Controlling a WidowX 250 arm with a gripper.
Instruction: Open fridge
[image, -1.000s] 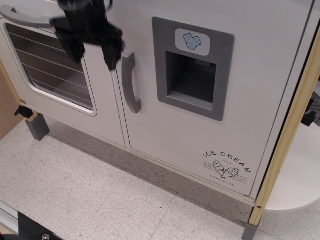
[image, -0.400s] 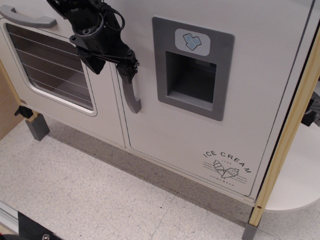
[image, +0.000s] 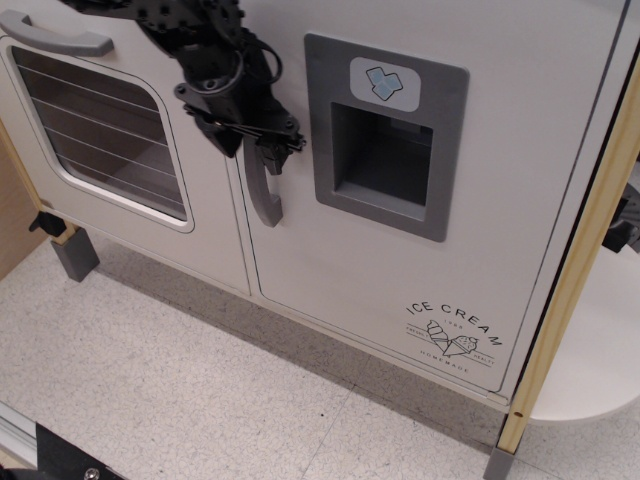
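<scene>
The fridge (image: 340, 270) is a large light-grey door, closed flush with the cabinet. It has a vertical grey handle (image: 263, 200) at its left edge, a dark-grey ice-dispenser recess (image: 385, 160) and an "ICE CREAM" print (image: 455, 330). My black gripper (image: 252, 148) comes in from the upper left and sits at the top part of the handle. One of its fingers (image: 276, 156) is to the right of the handle and the other is to the left. The jaws stand apart around the handle, whose upper end is hidden behind them.
The oven door (image: 100, 120) with a wire-rack window and horizontal handle (image: 55, 35) is just left of the fridge. A wooden post (image: 580, 260) and a white rounded shelf (image: 595, 350) stand at the right. Speckled floor (image: 200, 390) lies below.
My gripper has moved right and down, from in front of the oven door's right edge to the top of the fridge handle, its fingers now straddling it. The fridge door has not moved.
</scene>
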